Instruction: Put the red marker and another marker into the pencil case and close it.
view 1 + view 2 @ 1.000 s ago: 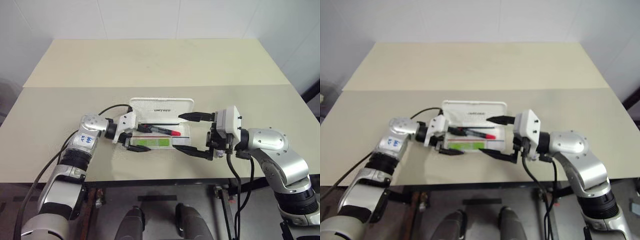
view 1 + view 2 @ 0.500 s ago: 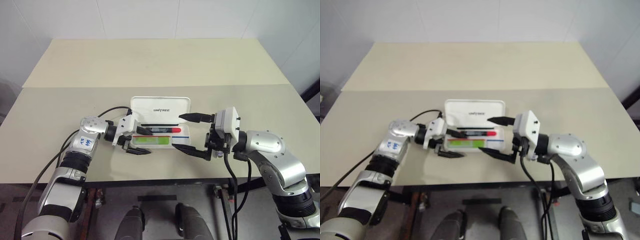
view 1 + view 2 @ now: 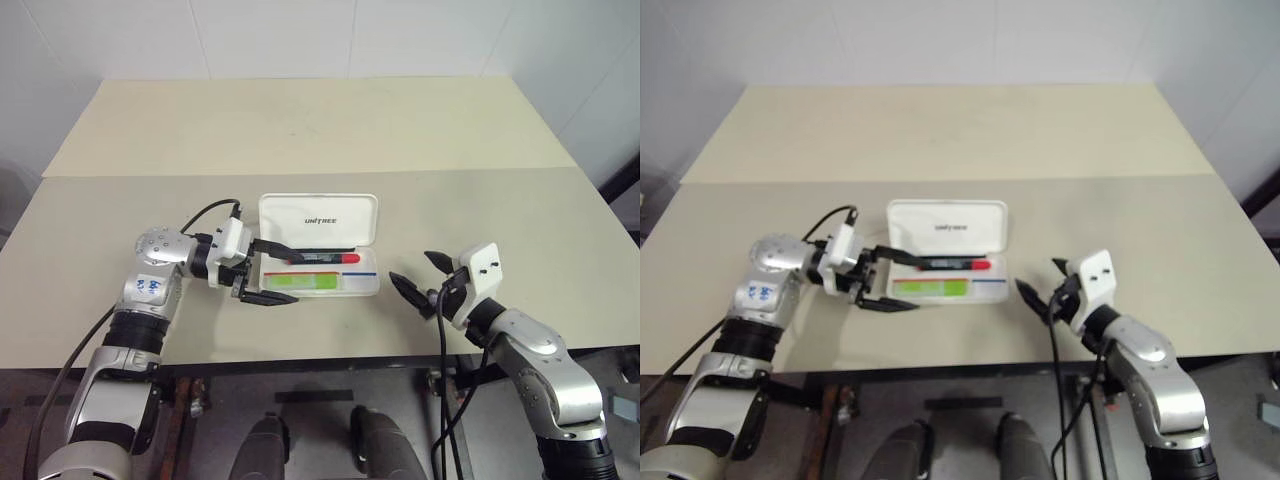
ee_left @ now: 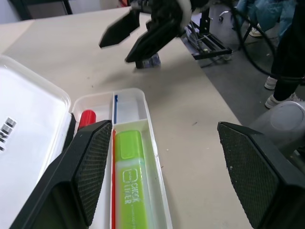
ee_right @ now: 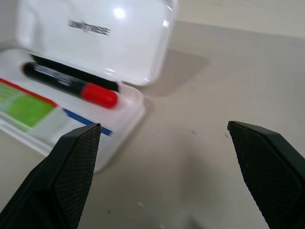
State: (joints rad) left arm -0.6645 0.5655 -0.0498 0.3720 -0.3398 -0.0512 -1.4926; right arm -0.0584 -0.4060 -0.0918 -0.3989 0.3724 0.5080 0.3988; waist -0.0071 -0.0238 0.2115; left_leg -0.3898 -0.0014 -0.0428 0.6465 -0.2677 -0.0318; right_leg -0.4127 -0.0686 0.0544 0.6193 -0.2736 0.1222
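The white pencil case (image 3: 372, 287) sits open mid-table, its lid (image 3: 318, 218) standing up behind the tray. In the tray the red marker (image 3: 325, 258) lies along the back and the light-green marker (image 3: 300, 282) along the front. My left gripper (image 3: 273, 272) is open at the case's left end, one finger above the tray and the other in front of its near wall, holding nothing. To the right of the case and apart from it, my right gripper (image 3: 420, 280) hangs open and empty. The right wrist view looks at the red marker (image 5: 71, 86) and lid (image 5: 95, 38).
A small grey-purple piece (image 4: 147, 62) lies on the table under my right gripper (image 4: 136, 36). The table's front edge (image 3: 330, 358) runs close below the case. Bare tabletop (image 3: 300, 120) stretches behind the case. A person's legs (image 4: 288, 57) stand beyond the table's right side.
My right gripper pulled away from the case, to the right and down. My left gripper drew back left and rose slightly. The lid now leans further back and the red marker lies level.
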